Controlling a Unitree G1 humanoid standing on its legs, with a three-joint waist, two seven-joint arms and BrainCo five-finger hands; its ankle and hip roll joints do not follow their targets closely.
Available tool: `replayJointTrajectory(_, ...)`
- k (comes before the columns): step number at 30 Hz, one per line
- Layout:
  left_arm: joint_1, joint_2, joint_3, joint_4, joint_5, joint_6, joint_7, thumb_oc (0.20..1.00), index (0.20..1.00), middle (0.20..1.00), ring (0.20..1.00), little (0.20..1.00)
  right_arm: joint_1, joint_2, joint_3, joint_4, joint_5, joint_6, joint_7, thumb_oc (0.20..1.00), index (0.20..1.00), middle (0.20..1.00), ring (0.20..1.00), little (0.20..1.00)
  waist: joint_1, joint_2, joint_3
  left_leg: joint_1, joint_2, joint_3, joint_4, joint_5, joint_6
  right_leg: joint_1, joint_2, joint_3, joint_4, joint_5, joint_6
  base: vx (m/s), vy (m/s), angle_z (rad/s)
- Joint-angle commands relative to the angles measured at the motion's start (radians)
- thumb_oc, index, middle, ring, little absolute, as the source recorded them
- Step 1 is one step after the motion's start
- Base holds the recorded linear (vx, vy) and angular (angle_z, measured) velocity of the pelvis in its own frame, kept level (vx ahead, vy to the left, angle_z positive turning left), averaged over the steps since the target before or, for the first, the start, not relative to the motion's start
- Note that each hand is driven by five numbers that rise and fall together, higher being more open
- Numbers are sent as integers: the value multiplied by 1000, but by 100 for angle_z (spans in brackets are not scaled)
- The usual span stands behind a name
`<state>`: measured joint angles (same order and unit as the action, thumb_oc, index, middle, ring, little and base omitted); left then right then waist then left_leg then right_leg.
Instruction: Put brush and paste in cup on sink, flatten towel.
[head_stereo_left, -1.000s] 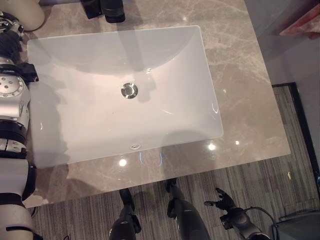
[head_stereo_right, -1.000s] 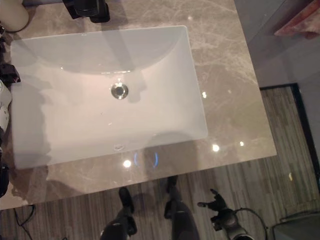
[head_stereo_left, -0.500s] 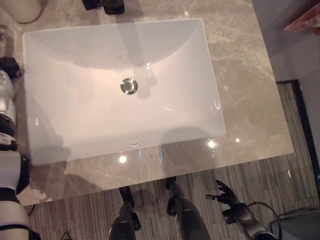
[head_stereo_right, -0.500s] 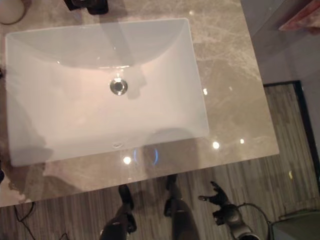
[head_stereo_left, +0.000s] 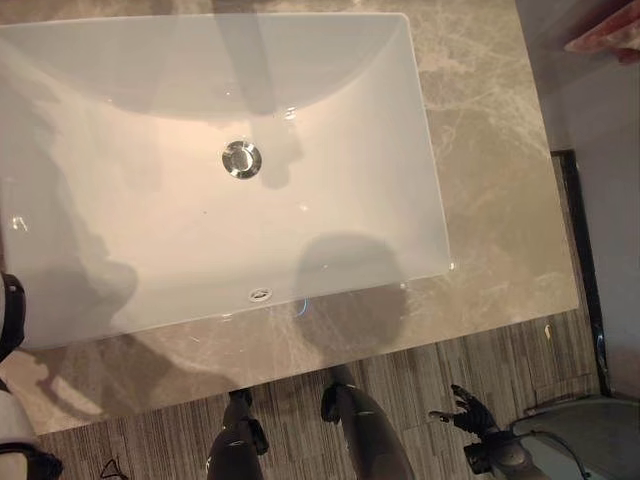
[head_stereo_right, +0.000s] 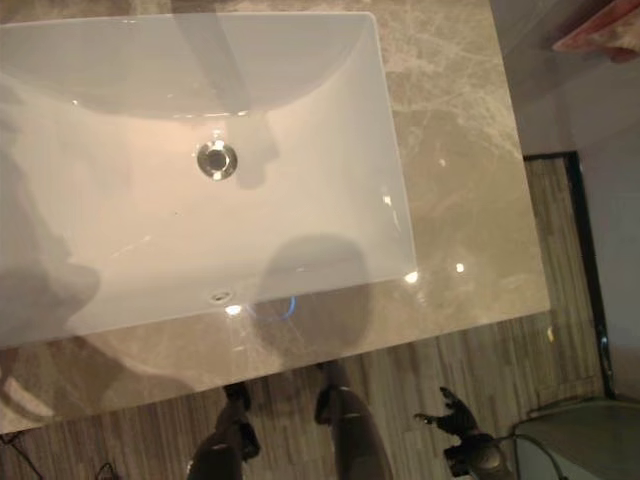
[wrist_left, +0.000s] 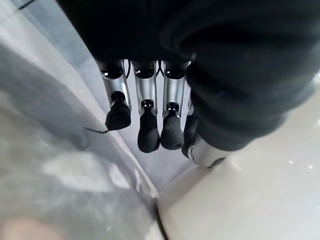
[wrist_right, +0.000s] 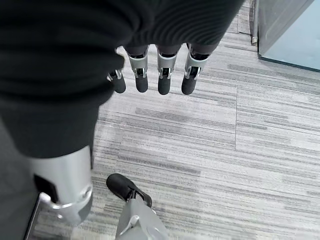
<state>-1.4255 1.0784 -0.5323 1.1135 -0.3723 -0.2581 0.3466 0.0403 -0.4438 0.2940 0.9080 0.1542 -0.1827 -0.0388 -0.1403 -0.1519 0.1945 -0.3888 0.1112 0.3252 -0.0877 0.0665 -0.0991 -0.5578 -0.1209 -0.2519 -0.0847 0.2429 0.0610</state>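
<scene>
Our right hand (head_stereo_left: 468, 412) hangs low over the floor (wrist_right: 260, 130), fingers straight, empty. Our left hand (wrist_left: 150, 120) has relaxed fingers, holding nothing, near a pale surface. We see a bare sink (head_stereo_left: 200, 230) in the marble tabletop (head_stereo_left: 490, 200). Brush, paste and cup are out of frame; we should find them first, then reach slowly.

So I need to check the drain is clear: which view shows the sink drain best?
The left eye view: the drain sits unobstructed in the white sink. The right eye view shows it equally plainly.
</scene>
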Motion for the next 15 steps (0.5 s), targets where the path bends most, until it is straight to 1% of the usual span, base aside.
replayJointTrajectory(1,13,7,-9,-41,63,-62,-3,200,200,200,200,200,27,-67,-33,-34,17,-15,7,1000,1000,1000,1000,1000,10,74,29,-13,13,-113,0,25,-9,119,-58,9,-3,-5,185,-11,40,0)
replayJointTrajectory(3,45,-6,0,-46,95,-58,-7,200,200,200,200,200,31,-76,-36,-50,13,-19,8,1000,1000,1000,1000,1000,11,81,27,-13,11,-114,0,26,-9,123,-63,5,-3,-7,185,-6,19,0)
replayJointTrajectory(7,70,-22,17,-46,105,-56,-6,200,200,200,200,200,28,-86,-38,-89,14,-22,9,1000,1000,1000,1000,1000,13,85,28,-11,8,-118,0,25,-9,128,-69,2,-3,-6,185,-9,1,0)
replayJointTrajectory(11,65,-63,62,12,196,5,68,200,200,200,200,200,24,-84,-24,-104,3,-23,6,1000,1000,1000,1000,1000,24,86,29,3,7,-124,0,27,-12,154,-75,-17,-3,-8,186,-31,-28,2)
replayJointTrajectory(12,84,-69,82,5,203,10,81,200,200,200,200,200,23,-81,-20,-100,-1,-20,3,1000,1000,1000,1000,1000,28,85,29,10,8,-126,0,27,-13,163,-77,-20,-3,-9,186,-88,-41,5)
replayJointTrajectory(13,112,-73,112,-1,216,19,92,200,200,200,200,200,22,-79,-16,-96,-11,-14,-1,1000,1000,1000,1000,1000,33,80,35,14,2,-118,0,52,-5,171,-84,-35,-3,5,174,-68,-42,3)
replayJointTrajectory(15,171,-69,159,-27,223,21,109,200,200,200,200,200,23,-64,-10,-55,-25,-7,-3,1000,1000,1000,1000,1000,47,76,26,40,3,-123,0,50,-5,202,-86,-44,-3,-3,172,-13,-43,0)
